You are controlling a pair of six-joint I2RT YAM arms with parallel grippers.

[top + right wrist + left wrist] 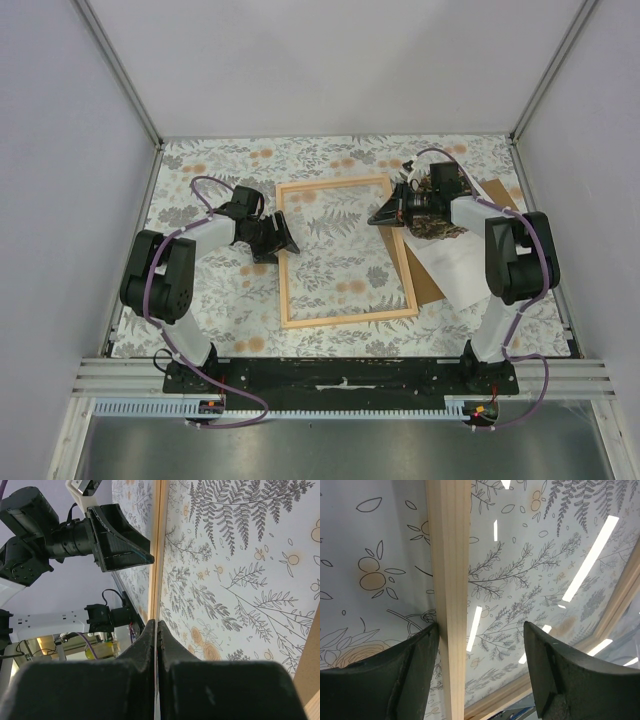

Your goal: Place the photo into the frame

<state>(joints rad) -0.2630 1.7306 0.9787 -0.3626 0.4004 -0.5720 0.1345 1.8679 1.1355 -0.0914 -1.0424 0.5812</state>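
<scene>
Frame [449,555] — left end effector [481,626] straddling.

"How's the light?"

"Bright and even, from overhead. In the top view the arms [165,275] cast only faint, soft shadows on the floral surface [330,160]."

"Any glare?"

"Yes. In the left wrist view long white streaks of strip lights shine beside the pale bar of the frame [449,580]."

"And focus?"

"The left hand [481,632] sits very near, its dark fingers [570,680] a little soft. In the right wrist view the right hand [157,625] is almost black, with little detail."
</scene>
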